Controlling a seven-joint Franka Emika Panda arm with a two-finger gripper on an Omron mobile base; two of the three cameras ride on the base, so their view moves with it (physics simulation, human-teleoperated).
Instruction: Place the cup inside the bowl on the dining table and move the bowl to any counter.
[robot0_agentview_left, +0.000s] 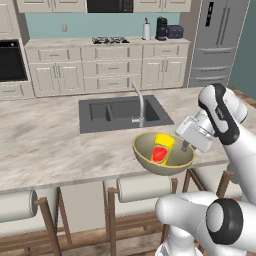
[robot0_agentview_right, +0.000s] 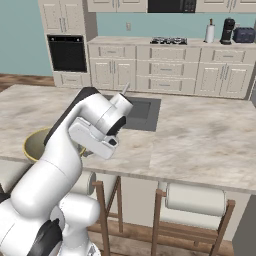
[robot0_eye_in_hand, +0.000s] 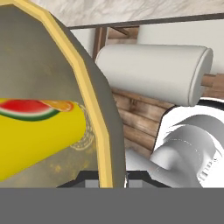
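Olive-tan round bowl (robot0_eye_in_hand: 52, 87) fills my near view, rim clamped in my end effector (robot0_agentview_left: 186, 146); small yellow cylindrical cup (robot0_agentview_left: 161, 147) lies inside, at the beige marbled surface's (robot0_agentview_left: 45, 140) six-o'clock edge.

base views flank arm (robot0_agentview_left: 220, 117), sharing dining table (robot0_agentview_left: 45, 145)

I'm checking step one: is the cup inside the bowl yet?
Inside. The yellow cup lies on its side within the bowl, below its rim.
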